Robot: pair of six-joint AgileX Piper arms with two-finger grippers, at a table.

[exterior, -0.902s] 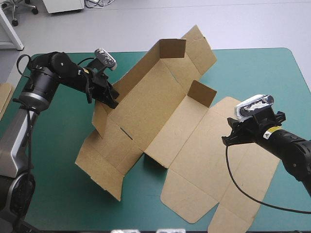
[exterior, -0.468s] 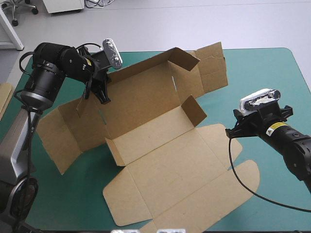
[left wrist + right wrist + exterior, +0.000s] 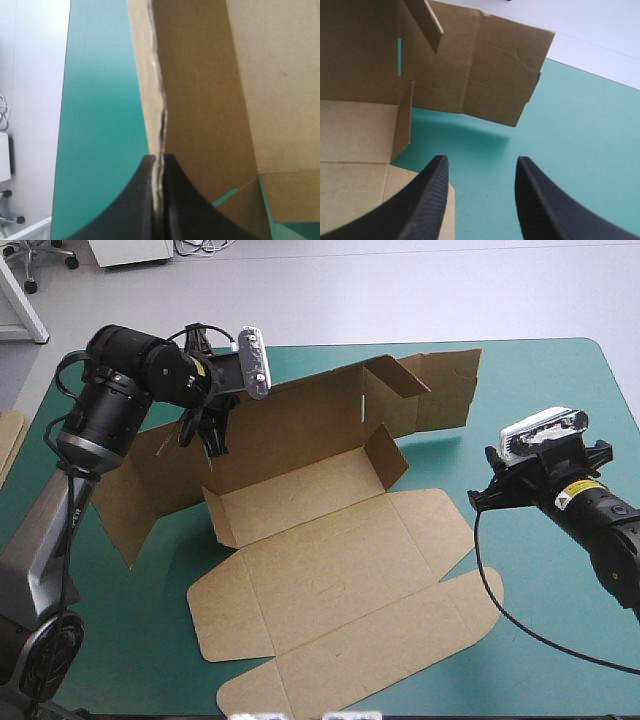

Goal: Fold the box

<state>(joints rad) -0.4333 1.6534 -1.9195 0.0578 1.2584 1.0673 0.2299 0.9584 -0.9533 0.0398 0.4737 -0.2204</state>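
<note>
The brown box (image 3: 330,540) lies across the middle of the teal-green cover, its long back wall raised and its lid panel flat toward the near edge. At the left end of that wall's top edge, my left gripper (image 3: 213,440) is shut on the board. In the left wrist view the black fingers (image 3: 159,159) pinch the board's edge, and the box (image 3: 200,100) runs on ahead of them. My right gripper (image 3: 482,496) hovers open just right of the lid. Its wrist view shows the gripper (image 3: 480,160) with only cover between its fingers and the box's end flaps (image 3: 495,75) ahead.
An edge of more brown board (image 3: 10,440) shows at the table's left edge. Bare teal-green cover (image 3: 560,390) stretches to the right of the box and along the near left corner (image 3: 120,640).
My left gripper has moved up with the board in it. The box has swung round, its back wall now upright and its lid flat. The right gripper drifted slightly right.
</note>
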